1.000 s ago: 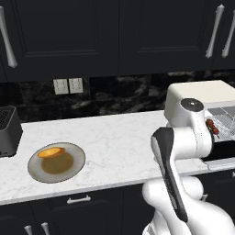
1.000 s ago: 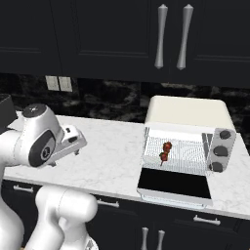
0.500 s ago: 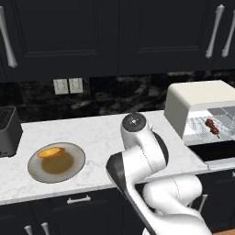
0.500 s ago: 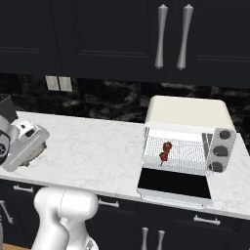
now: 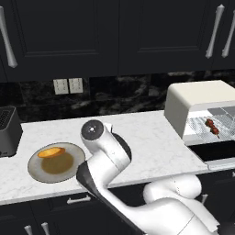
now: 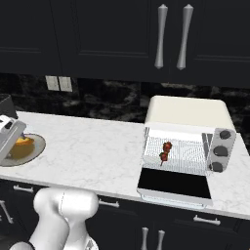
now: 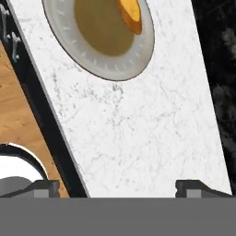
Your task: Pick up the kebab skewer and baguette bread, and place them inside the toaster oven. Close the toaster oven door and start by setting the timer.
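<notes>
The kebab skewer [image 6: 165, 151] lies on the wire rack inside the cream-white toaster oven [image 6: 188, 115], also seen as the skewer [image 5: 212, 127] at the right of the left base view. The toaster oven door [image 6: 174, 183] hangs open, flat in front. The golden baguette bread [image 5: 51, 152] rests on the far part of a grey plate [image 5: 37, 170] at the left of the counter. In the hand view my gripper [image 7: 119, 188] is open and empty above bare counter, short of the plate [image 7: 90, 62], with the baguette [image 7: 130, 14] at its far side.
A dark grey slot toaster [image 5: 7, 131] stands at the far left, behind the plate. Three round knobs [image 6: 220, 150] sit on the oven's right side. The counter's front edge [image 7: 50, 133] and wooden floor run along the left of the hand view.
The arm has swung left, away from the oven and over toward the plate. The skewer stays on the oven rack and the door stays open.
</notes>
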{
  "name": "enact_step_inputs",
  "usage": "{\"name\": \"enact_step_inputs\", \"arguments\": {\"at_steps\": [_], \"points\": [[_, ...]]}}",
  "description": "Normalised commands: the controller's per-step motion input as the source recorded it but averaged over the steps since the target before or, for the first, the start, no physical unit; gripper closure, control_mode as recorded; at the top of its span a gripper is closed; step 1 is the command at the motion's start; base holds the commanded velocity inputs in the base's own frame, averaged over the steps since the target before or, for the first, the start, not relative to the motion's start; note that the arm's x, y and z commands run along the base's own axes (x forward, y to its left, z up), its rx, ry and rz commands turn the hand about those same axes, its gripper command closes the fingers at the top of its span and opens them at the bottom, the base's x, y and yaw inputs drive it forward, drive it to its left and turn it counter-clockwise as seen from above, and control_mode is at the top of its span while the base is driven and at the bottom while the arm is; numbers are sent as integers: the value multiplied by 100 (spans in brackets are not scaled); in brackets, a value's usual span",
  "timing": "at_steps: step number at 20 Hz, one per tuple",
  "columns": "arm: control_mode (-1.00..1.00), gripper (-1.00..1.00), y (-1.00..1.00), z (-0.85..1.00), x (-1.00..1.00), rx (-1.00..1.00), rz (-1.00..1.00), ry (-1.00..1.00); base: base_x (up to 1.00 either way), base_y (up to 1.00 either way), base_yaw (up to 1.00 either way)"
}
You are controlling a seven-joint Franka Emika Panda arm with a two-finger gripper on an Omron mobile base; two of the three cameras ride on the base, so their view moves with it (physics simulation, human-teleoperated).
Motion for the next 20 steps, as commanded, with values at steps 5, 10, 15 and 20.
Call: {"name": "enact_step_inputs", "arguments": {"at_steps": [5, 10, 15, 20], "points": [[-100, -100, 100, -2, 72, -4, 19, 16, 0, 0, 0], [-100, -100, 100, -20, 96, -7, 18, 25, 0, 0, 0], [-100, -100, 100, -43, 44, -23, 13, 26, 0, 0, 0], [-100, -100, 56, -18, 36, -29, 8, 19, 0, 0, 0]]}}
